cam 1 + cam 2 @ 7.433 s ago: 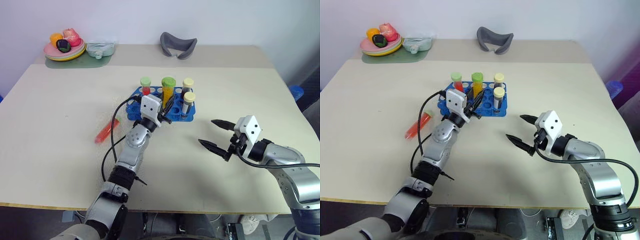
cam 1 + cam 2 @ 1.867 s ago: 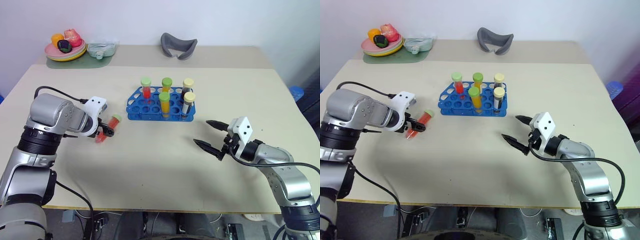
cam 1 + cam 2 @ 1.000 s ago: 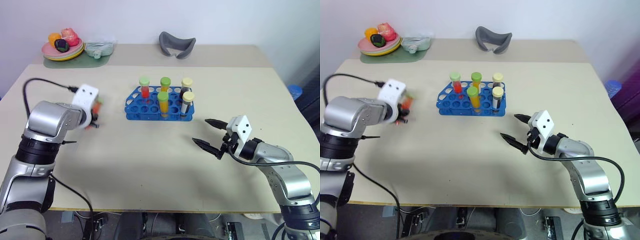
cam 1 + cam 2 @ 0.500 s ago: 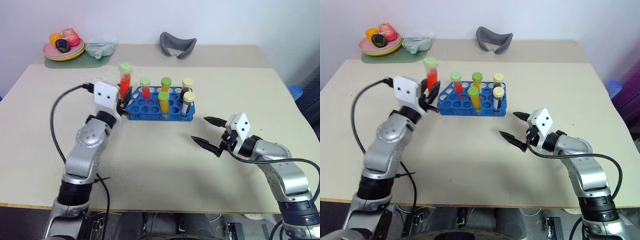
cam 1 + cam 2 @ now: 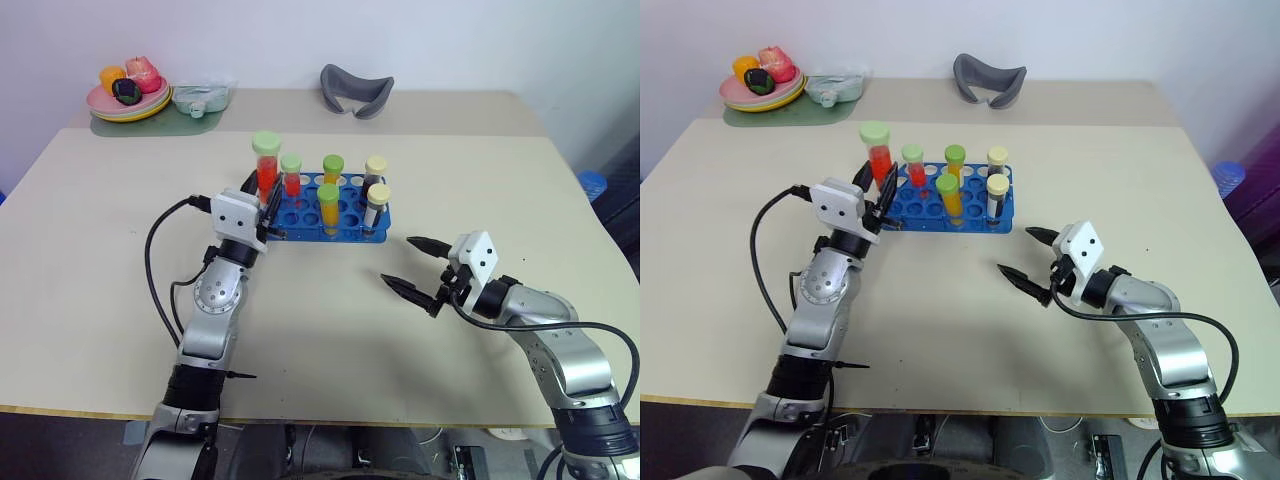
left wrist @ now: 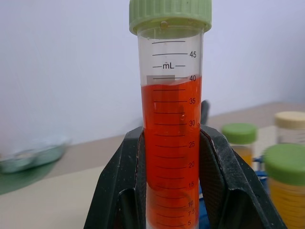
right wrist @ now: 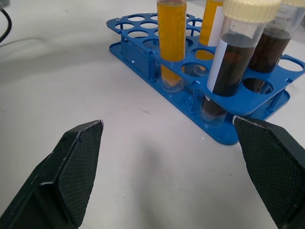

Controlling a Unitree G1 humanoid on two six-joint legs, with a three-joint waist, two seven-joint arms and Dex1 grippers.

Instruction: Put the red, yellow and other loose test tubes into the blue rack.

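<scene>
The red tube (image 5: 265,165) with a green cap stands upright, held just beside the left end of the blue rack (image 5: 300,218). The rack already holds a red tube, two yellow tubes and two dark tubes with cream caps, all upright.

On the pale beige bench (image 5: 100,260), the left gripper (image 5: 263,205) is clamped on an upright red-filled test tube with a green cap (image 5: 265,165), held just beside the left end of the blue plastic rack (image 5: 300,215). The rack holds five capped tubes. The right gripper (image 5: 418,268) hovers over the bench to the right, black fingers spread wide. A plate of toy food (image 5: 128,95) and a grey curved object (image 5: 356,90) sit at the far edge.
</scene>
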